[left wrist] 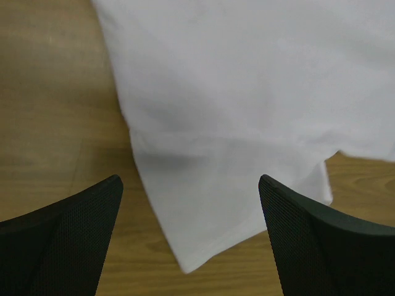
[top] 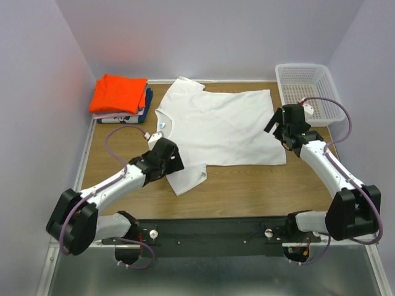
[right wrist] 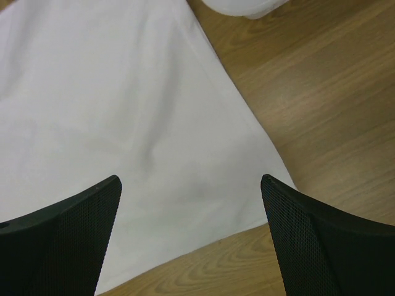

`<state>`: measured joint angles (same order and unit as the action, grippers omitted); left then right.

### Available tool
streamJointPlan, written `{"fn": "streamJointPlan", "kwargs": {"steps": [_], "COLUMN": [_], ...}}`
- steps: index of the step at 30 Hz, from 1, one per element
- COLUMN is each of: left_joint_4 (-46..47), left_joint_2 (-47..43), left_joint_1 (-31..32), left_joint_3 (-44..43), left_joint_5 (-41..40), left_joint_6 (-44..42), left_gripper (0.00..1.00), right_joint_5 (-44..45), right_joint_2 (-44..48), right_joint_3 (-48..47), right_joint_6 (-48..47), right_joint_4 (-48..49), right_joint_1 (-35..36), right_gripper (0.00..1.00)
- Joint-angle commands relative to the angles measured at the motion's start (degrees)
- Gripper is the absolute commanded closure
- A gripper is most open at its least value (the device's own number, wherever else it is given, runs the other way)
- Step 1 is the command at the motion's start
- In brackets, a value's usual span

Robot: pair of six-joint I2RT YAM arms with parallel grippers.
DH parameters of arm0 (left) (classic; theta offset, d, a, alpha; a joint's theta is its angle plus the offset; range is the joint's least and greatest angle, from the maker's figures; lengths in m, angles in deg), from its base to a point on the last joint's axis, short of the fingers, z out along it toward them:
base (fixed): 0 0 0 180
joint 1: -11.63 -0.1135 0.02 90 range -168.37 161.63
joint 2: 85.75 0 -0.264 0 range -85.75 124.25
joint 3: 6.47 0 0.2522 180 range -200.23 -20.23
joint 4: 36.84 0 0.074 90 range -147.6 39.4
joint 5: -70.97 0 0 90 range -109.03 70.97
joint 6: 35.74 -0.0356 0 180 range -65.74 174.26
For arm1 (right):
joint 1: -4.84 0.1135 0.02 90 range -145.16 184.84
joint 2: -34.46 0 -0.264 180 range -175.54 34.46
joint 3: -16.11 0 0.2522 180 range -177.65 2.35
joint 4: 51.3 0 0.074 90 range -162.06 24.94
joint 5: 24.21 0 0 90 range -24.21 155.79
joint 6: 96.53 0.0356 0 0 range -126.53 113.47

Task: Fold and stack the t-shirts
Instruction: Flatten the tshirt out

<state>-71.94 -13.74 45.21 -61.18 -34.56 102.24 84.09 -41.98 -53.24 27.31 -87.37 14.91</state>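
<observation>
The white t-shirt (top: 228, 126) lies spread flat on the table (top: 259, 191); the left tool (left wrist: 188, 185) hangs over its near sleeve, jaws wide apart, holding nothing; the right tool (right wrist: 191, 182), equally spread and empty, hangs over its hem; a folded orange t-shirt (top: 118, 92) lies atop a dark blue t-shirt (top: 145, 102) near its collar end.

A spread t-shirt (top: 222, 126) lies mid-surface (top: 247, 185), with a stack of folded t-shirts (top: 120, 95) at the far left corner, a basket (top: 301, 66) at the far right, the left end effector (top: 163, 157) above its near sleeve and the right end effector (top: 287, 128) above its right edge.
</observation>
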Motion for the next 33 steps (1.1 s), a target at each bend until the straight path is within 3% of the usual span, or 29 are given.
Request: {"fn": "streamJointPlan", "kwargs": {"steps": [1, 10, 18, 25, 28, 29, 30, 33], "left_joint_4": [-3.8, -2.2, -5.5, -6.0, -6.3, -6.5, -7.0, -8.6], "left_joint_2": [-8.9, -14.8, -5.0, 0.3, 0.2, -0.3, -0.5, -2.5], "left_joint_1": [3.6, 12.6, 13.4, 14.2, 14.8, 14.8, 14.8, 14.8], "left_joint_3": [9.5, 17.6, 13.8, 11.0, 11.0, 11.1, 11.1, 11.1], "left_joint_5": [4.2, 10.1, 5.4, 4.5, 4.5, 4.4, 4.1, 2.6], "left_joint_6": [8.3, 16.8, 18.3, 17.1, 16.8, 16.7, 17.0, 17.9], "left_gripper": [0.02, 0.02, 0.32, 0.44, 0.65, 0.91, 1.0, 1.0], "right_joint_5": [7.3, 6.4, 6.6, 7.3, 7.6, 7.7, 7.8, 8.2], "right_joint_2": [5.4, 3.8, 3.6, 3.1, 2.9, 2.8, 2.8, 3.0], "right_joint_3": [2.7, 3.2, 3.6, 3.8, 3.7, 3.6, 3.7, 4.2], "right_joint_6": [6.4, 5.1, 4.6, 4.4, 4.5, 4.5, 4.6, 5.5], "right_joint_4": [2.8, 2.8, 2.8, 2.8, 2.8, 2.8, 2.8, 2.7], "right_joint_1": [0.1, 0.0, 0.1, 0.0, 0.1, 0.1, 0.1, 0.0], "right_gripper": [0.0, 0.0, 0.0, 0.0, 0.0, 0.0, 0.0, 0.0]}}
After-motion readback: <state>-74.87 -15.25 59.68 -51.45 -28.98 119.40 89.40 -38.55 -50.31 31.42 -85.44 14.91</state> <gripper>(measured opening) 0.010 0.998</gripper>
